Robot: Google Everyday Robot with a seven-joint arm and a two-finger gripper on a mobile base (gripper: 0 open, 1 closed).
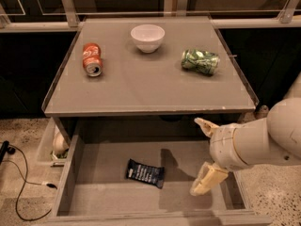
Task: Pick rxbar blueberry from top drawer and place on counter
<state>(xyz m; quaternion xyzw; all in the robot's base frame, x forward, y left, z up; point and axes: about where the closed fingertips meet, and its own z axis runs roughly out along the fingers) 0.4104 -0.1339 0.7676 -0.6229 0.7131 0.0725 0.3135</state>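
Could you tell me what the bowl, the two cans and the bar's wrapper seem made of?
The white bowl looks like glazed ceramic or plastic: smooth, evenly white. The red can and green can look like thin printed metal; the green seems dented. The rxbar blueberry has a dark, crinkled, film-like wrapper. The gripper hangs open over the top drawer's right side.
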